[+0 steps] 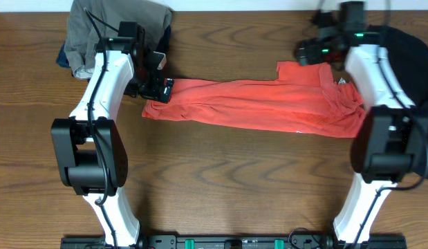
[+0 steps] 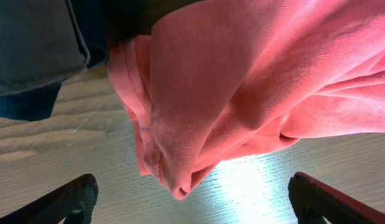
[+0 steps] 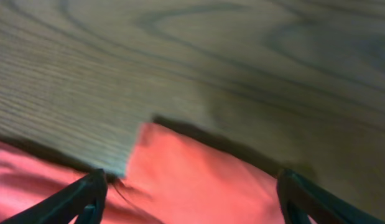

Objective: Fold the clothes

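Note:
The coral-red T-shirt (image 1: 258,104) lies in a long, bunched strip across the table, with no lettering showing. My left gripper (image 1: 162,88) is at its left end. In the left wrist view the gripper (image 2: 192,210) is open, and a folded corner of the shirt (image 2: 242,81) lies just beyond the fingertips (image 2: 74,199) with nothing between them. My right gripper (image 1: 307,52) hovers at the shirt's far right corner. In the blurred right wrist view it (image 3: 195,202) is open, jaws wide over the flat red cloth (image 3: 198,180). A black garment (image 1: 411,48) lies at the back right, partly behind the right arm.
A heap of grey and dark blue clothes (image 1: 117,28) sits at the back left, close behind the left gripper; its edge shows in the left wrist view (image 2: 30,50). Bare wooden table (image 1: 234,180) stretches in front of the shirt between the two arm bases.

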### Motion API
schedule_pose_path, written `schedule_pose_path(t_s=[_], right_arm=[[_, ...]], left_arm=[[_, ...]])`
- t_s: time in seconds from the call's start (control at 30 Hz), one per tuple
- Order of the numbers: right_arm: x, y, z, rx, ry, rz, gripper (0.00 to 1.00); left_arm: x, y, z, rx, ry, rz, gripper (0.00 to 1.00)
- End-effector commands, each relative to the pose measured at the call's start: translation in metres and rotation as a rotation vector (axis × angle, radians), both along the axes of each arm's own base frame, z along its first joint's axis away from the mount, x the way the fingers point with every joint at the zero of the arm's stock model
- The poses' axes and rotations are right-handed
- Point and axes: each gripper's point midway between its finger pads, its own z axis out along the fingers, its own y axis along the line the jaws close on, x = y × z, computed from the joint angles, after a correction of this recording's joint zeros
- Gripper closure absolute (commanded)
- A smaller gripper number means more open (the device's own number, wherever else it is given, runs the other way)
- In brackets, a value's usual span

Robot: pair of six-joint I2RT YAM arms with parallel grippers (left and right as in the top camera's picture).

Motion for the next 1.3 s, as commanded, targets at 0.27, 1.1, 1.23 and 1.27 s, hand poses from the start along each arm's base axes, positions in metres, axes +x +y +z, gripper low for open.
schedule_pose_path(t_s=[0.27, 1.1, 1.23, 1.27], right_arm=[[0.009, 0.025, -0.083, -0.152, 0.068, 0.011, 0.14], [0.021, 0.01, 0.033, -0.221, 0.036, -0.175, 0.99], [-0.017, 0.016, 0.054, -0.17, 0.165, -0.171, 0.99], [-0.031, 0.02, 0.054, -0.149, 0.213, -0.151, 0.99]], left_arm=[[0.001, -0.001, 0.004, -0.005, -0.014, -0.017, 0.01], [0.004, -0.001, 0.004, -0.005, -0.024, -0.017, 0.01], [0.004, -0.001, 0.004, -0.005, -0.024, -0.017, 0.01], [0.004, -0.001, 0.004, -0.005, -0.024, -0.017, 0.01]])
